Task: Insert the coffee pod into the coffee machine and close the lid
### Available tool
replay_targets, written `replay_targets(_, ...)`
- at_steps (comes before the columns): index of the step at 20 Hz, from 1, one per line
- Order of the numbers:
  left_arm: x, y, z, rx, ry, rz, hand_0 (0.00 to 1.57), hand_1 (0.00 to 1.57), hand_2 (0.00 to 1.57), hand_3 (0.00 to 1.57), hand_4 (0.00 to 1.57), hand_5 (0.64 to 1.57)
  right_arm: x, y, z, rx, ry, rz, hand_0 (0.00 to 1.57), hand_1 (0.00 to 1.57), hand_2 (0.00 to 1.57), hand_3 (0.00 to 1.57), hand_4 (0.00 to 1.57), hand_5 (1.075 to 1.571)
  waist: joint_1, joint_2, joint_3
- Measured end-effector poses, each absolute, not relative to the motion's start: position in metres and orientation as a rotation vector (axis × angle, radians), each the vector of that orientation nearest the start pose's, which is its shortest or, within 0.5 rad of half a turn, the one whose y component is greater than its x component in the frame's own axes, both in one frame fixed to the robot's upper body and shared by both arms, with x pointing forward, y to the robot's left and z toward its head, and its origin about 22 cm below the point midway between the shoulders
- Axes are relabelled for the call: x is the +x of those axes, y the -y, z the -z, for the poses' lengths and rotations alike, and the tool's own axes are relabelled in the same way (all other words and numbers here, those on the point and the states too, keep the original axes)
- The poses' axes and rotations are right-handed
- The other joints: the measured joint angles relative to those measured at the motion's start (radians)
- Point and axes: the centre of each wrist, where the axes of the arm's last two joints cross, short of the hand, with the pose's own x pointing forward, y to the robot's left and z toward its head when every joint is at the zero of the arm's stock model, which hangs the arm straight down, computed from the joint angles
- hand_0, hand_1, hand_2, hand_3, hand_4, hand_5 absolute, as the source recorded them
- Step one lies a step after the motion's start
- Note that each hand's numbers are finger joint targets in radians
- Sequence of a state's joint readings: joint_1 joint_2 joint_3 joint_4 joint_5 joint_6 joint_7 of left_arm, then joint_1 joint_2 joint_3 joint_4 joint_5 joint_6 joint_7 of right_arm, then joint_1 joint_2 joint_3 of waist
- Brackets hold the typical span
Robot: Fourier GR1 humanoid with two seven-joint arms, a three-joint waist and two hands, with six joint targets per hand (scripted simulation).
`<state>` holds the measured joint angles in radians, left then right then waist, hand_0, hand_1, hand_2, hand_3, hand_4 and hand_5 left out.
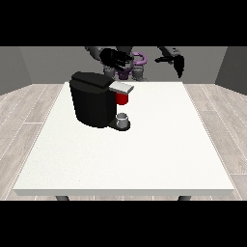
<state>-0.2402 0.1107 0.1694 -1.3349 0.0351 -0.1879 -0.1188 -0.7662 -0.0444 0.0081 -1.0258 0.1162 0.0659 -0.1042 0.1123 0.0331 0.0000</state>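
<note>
A black coffee machine (92, 99) stands on the white table (144, 154) at the left of the middle. Its grey lid (121, 87) lies flat over the red pod holder (122, 98). A small grey cup (123, 118) sits on the machine's base under the holder. No separate coffee pod shows. The hand at the view's left (116, 59) hovers above and behind the machine, fingers curled, holding nothing I can see. The hand at the view's right (177, 62) hangs in the air over the table's far right edge, fingers straight and pointing down.
The robot's torso (131, 67) stands behind the table's far edge. Wooden floor surrounds the table. The table's right half and its near part hold nothing.
</note>
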Motion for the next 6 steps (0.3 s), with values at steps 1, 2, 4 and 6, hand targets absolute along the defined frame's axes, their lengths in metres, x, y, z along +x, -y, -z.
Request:
replay_targets(1,0.298,-0.274,-0.007,-0.044,1.681,0.109,0.00,0.00,0.00,0.00,0.19,1.571,0.393,0.134,-0.094,0.134,1.818,-0.478,0.00,0.00,0.00,0.00,0.28,1.571,-0.007,-0.010,0.0000)
replay_targets(2,0.298,-0.274,-0.006,-0.040,1.675,0.104,0.00,0.00,0.00,0.00,0.17,1.571,0.386,0.131,-0.085,0.162,1.817,-0.472,0.00,0.00,0.00,0.00,0.27,1.571,-0.014,-0.025,-0.0002)
replay_targets(4,0.292,-0.276,0.006,-0.033,1.661,0.093,0.00,0.00,0.00,0.00,0.21,1.571,0.371,0.130,-0.066,0.220,1.803,-0.438,0.00,0.00,0.00,0.00,0.28,1.571,-0.036,-0.057,-0.0001)
replay_targets(6,0.286,-0.272,0.015,-0.032,1.650,0.068,0.00,0.00,0.00,0.00,0.19,1.571,0.358,0.132,-0.048,0.255,1.776,-0.390,0.00,0.00,0.00,0.00,0.16,1.571,-0.059,-0.086,-0.0001)
